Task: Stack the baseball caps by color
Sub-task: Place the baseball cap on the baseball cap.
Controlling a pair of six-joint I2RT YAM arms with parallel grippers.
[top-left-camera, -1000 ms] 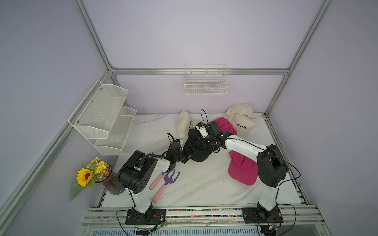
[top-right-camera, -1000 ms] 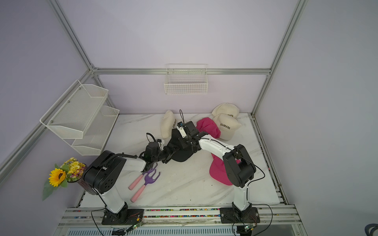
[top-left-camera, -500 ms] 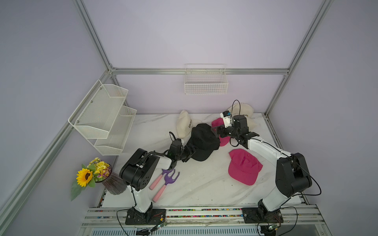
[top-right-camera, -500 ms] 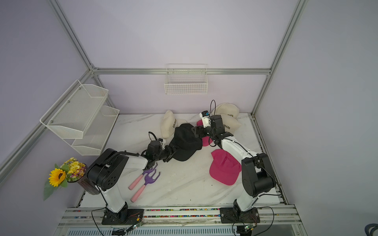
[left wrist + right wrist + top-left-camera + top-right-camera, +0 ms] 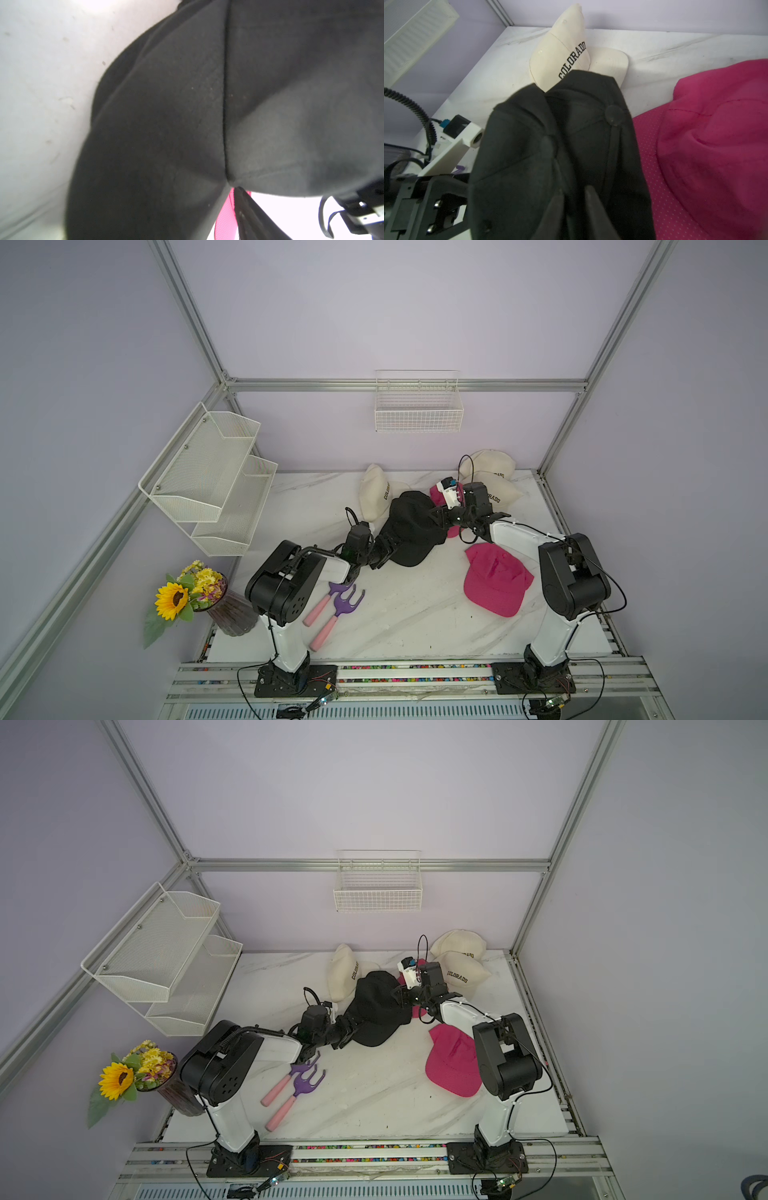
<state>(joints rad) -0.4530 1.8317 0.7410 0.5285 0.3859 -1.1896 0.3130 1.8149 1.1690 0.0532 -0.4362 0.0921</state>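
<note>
the right gripper [image 5: 574, 190] has its jaws drawn together on what looks like a fold of black cloth at the edge of the black caps [image 5: 409, 531]. two crown buttons show in the right wrist view, so at least two caps are nested there. the left gripper [image 5: 382, 551] is at the opposite edge of that pile, down by the brim. its own camera sees mostly black fabric, and i cannot tell whether its jaws are apart or closed.

the pile sits in the middle of the table [image 5: 395, 626]. it touches a cream cap [image 5: 376, 493] behind it and overlaps a pink cap [image 5: 706, 145] on the right gripper's side. the other pink cap [image 5: 494, 578] lies alone near the right arm, and two more cream caps [image 5: 494, 485] are heaped in the back corner.

my worry is the thin pinch. soft cloth could slip free, or only the top cap might come away and leave the pile skewed. if both arms pull at once, the nested caps may slide apart. a drag rather than a lift could also carry the pink cap underneath along, or shove the cream one.
</note>
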